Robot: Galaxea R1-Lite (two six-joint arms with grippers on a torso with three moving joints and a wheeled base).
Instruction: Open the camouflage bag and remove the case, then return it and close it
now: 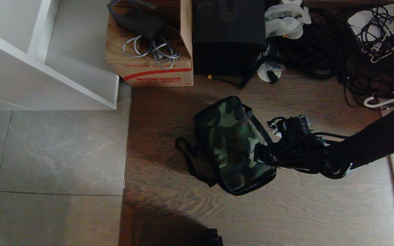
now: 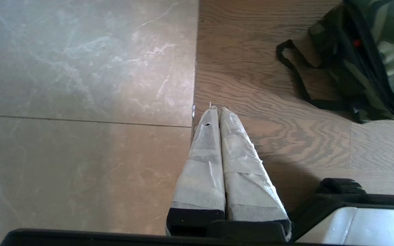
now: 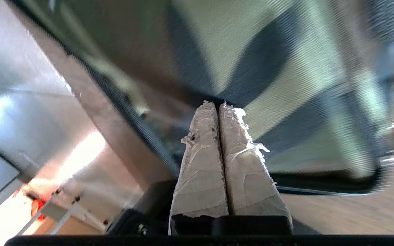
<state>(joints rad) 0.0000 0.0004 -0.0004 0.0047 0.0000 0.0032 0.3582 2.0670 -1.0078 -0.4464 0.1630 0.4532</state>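
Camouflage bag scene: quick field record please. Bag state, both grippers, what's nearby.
bag: camouflage bag lies on the wood floor, lid shut, black strap trailing toward the tiles
case: not in view
right gripper: right gripper shut, tips against the bag's fabric at its right side
left gripper: left gripper shut, empty, above the floor at the seam between tile and wood
behind bag: cardboard carton, black box, tangle of cables

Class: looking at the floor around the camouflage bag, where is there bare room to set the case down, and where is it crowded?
Bare: wood floor in front of the camouflage bag; grey tiles left. Crowded: behind it, carton, black box, cables.
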